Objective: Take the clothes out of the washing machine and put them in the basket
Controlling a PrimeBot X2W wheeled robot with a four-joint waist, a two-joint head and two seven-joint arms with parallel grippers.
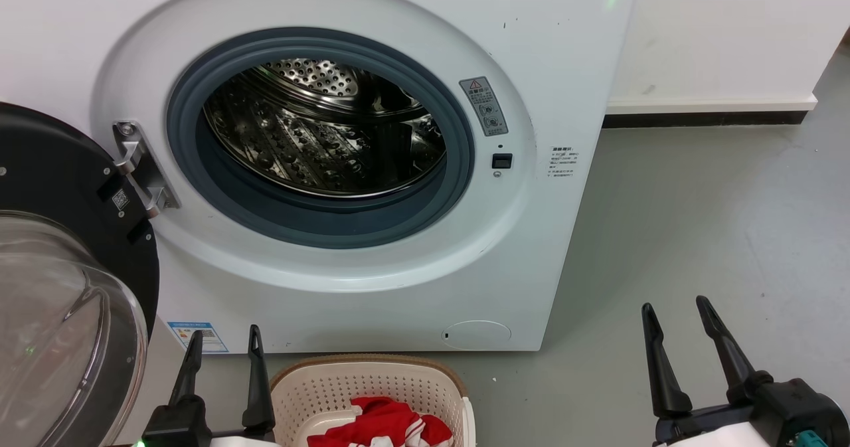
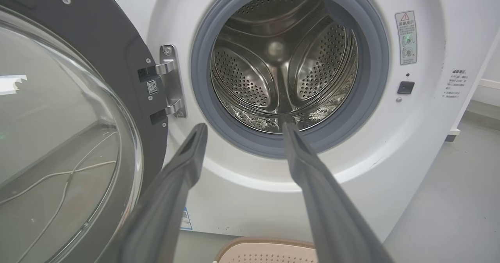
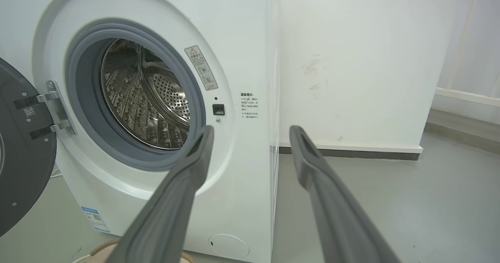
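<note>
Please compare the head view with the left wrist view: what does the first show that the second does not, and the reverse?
Head view, not the wrist view: the red clothes lying in the basket, and the right gripper, jaws apart. Left wrist view, not the head view: the drum hub at the back and thin white cables seen in the door glass. Both: the washing machine, its open door, the drum with no clothes visible, the basket's rim, the left gripper with jaws apart.

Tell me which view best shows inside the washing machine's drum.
The left wrist view: it looks straight into the drum, right to its back, and it appears empty. The head view sees it from above, mostly the lower wall; the right wrist view sees it obliquely, mostly one side.
</note>
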